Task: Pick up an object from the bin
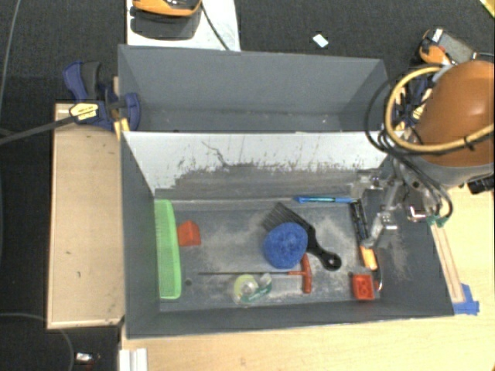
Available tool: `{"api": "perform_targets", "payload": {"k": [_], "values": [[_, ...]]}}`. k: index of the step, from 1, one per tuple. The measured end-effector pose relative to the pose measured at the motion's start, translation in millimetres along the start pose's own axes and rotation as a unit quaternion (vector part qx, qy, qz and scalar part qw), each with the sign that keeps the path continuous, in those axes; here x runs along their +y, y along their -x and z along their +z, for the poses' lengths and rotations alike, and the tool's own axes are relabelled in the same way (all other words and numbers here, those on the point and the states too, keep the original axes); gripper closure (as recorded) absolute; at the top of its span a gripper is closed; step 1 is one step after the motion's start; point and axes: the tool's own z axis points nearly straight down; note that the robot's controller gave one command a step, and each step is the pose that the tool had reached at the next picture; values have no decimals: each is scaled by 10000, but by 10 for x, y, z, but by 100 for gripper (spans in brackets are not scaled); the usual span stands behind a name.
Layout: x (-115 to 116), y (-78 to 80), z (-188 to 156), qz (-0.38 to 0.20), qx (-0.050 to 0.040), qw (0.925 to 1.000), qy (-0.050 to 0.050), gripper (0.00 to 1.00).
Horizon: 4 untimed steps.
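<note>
Hangs with the hand [379, 226] low in the right end of the bin [255, 161], just above a small orange piece [370, 258] and beside a black pen [358, 221], a red block [362, 286] near. Cannot tell whether open or closed and sees nothing gripped, so probably has both grasp and lift left to do. Farther left, finds a black brush [286, 244], red screwdriver [306, 273], clear roll [251, 286] and green comb [166, 247] lying apart; cannot make out the hand's lower end against the wrist's metal and cables, nor any contact with the orange piece.
</note>
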Motion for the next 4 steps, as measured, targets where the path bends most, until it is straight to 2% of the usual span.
{"api": "perform_targets", "payload": {"k": [1, 2, 3, 4], "values": [[3, 14, -28, -11, -31, 10000, -4, 0], [18, 58, 528, 519, -51, 9986, -1, 0], [846, -87, 710, -246, -43, 9997, -6, 0], [658, -48, 946, 303, -34, 9995, 5, 0]]}}
